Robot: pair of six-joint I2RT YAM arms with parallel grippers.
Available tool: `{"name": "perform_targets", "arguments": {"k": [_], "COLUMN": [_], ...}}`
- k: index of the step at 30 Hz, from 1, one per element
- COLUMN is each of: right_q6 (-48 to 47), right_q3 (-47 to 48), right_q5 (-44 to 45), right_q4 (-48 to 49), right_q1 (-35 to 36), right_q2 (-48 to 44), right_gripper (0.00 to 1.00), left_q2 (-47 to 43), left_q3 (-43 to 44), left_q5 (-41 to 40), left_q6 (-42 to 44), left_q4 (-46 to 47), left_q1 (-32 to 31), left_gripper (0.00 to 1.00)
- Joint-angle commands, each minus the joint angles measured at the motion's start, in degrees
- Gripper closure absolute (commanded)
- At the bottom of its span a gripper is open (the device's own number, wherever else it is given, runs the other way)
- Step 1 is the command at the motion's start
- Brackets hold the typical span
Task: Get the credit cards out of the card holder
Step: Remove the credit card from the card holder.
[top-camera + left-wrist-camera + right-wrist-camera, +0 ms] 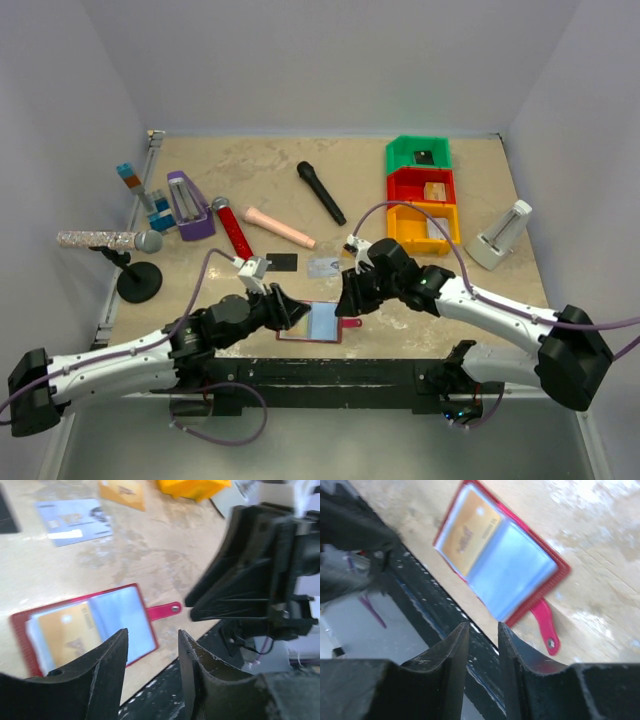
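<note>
Left wrist view, dark red card holder [117, 612] open flat on bench [165, 555] near front edge, tan-gold card [67, 635] in pale blue sleeve, print unreadable, left pincer [152, 635] and right pincer [483, 627] parted, empty.

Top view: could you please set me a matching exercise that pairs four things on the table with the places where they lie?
Things:
1. holder
2. silver card
3. black card
4. green bin

Places:
A. just beyond the holder, the left card of two
B. far right, behind the red bin
C. lying open at the near edge
D. just beyond the holder, the right card of two

Pairs: 1-C, 2-D, 3-A, 4-B
</note>
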Motion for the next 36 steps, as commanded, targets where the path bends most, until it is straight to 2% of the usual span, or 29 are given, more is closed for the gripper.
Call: {"name": "perform_targets", "arguments": {"k": [1, 4, 7, 9, 14, 20, 36], "right_q6": [2.81, 4.83, 7.99, 9.92, 11.69, 12.74, 16.26], "right_q3": [1.70, 3.72, 4.52, 4.43, 5.22, 6.54, 7.16], "right_q5": [-7.23, -9.08, -10.92, -11.98, -12.77, -13.12, -12.60], "right_q4": [10.56, 13.64, 18.29, 21.29, 24.11, 25.08, 28.07], "right_q1": [1.09, 2.32, 2.85, 2.86, 3.29, 3.30, 3.30], "right_q2": [2.79, 8.41, 13.77, 16.76, 21.08, 24.77, 32.07], "right_gripper": [0.67, 0.66, 0.61, 0.59, 0.54, 0.54, 0.55], "left_q2": [-9.68, -11.19, -7.86, -5.40, -1.35, 1.38, 0.42], "left_q3": [-6.66, -8.25, -7.46, -7.11, -7.90, -8.08, -9.39], "left_q5": [-8.94, -10.87, -13.24, -14.13, -13.25, -12.72, -12.28], "left_q6": [-6.96, -9.60, -13.11, -14.87, -15.32, -15.14, -15.58], "left_q4": [-12.41, -15.76, -19.79, -20.78, -16.65, -14.28, -13.31], "left_q1": [1.36, 1.71, 1.71, 1.71, 1.80, 1.80, 1.80], "left_gripper": [0.55, 0.65, 0.76, 0.78, 0.79, 0.81, 0.82]}}
